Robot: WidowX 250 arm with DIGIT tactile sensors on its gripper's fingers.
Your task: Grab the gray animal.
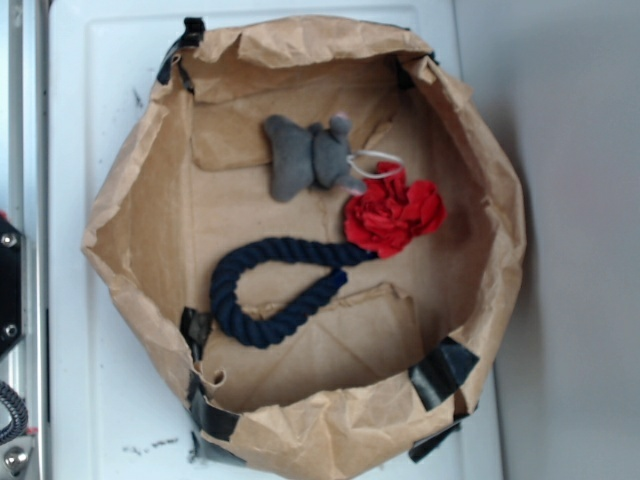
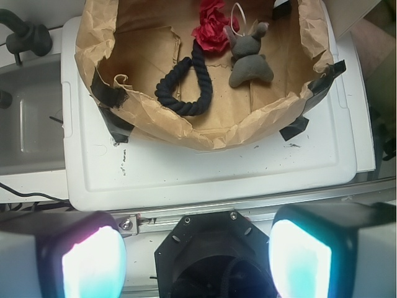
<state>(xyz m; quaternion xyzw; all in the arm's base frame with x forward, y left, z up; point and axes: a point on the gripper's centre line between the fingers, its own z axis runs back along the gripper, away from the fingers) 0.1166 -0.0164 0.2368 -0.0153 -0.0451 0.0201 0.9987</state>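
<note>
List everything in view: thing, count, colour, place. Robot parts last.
gray animal: one, gray plush with a white loop tag, far side of the bag floor, touching the flower.
fabric flower: one, red, ruffled, beside the animal at the end of the rope.
rope loop: one, dark navy, middle of the bag floor.
paper bag: one, brown, crumpled walls rolled down, black tape at the corners, holding all three toys.
lid: one, white plastic, under the bag.
gripper: one, black with pale pads, open, outside the bag at the wrist view's bottom edge.
</note>
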